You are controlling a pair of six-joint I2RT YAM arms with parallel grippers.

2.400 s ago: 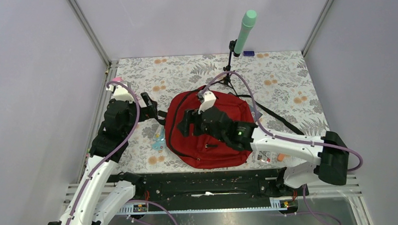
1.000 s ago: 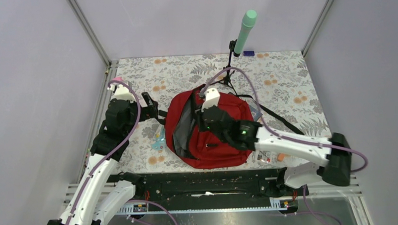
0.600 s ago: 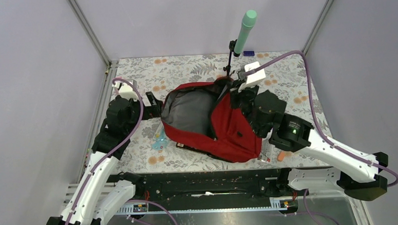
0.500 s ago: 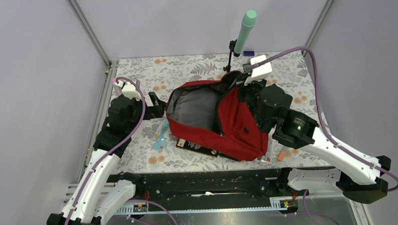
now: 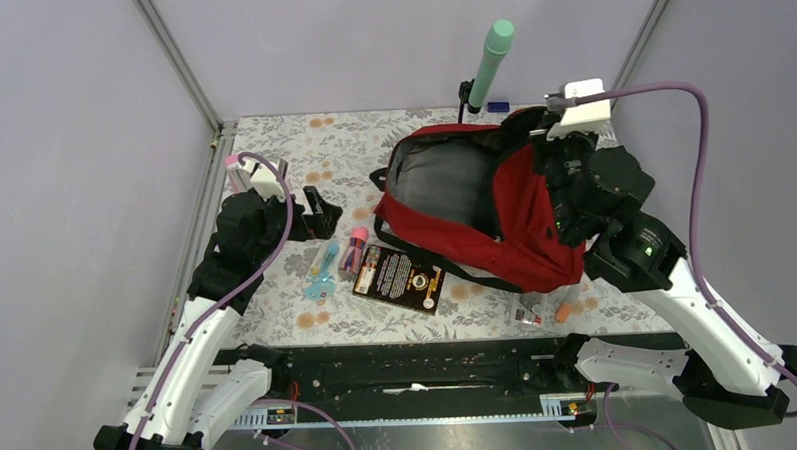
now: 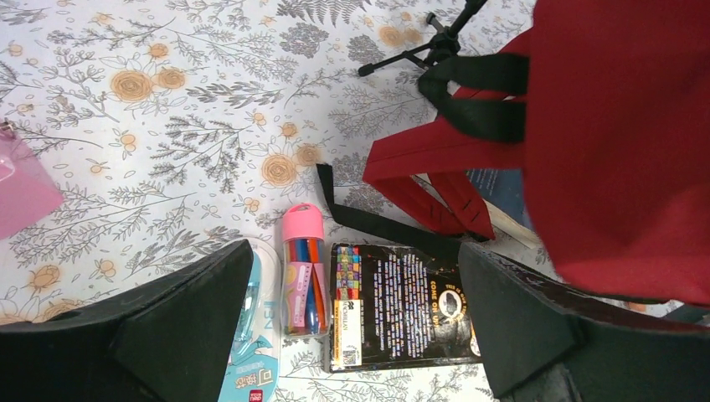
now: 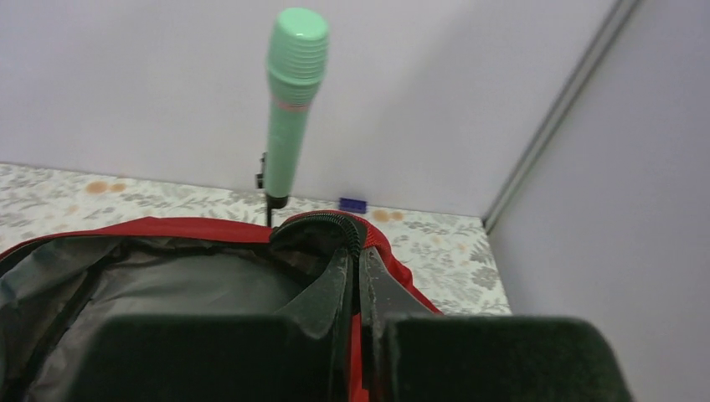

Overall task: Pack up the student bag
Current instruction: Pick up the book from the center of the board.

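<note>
My right gripper (image 7: 356, 268) is pinched tight on the zipper rim of the bag (image 5: 519, 221), holding the floppy red fabric up at the far right of the table (image 5: 352, 147) so the grey-lined mouth gapes. My left gripper (image 6: 353, 251) hangs spread wide over the glossy black book (image 6: 402, 306) and the pink-capped pen tube (image 6: 303, 280).

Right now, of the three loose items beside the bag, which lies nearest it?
The black book, rightmost of the row, right beside the student bag; the pink-capped pen tube and teal packet lie farther left.
</note>
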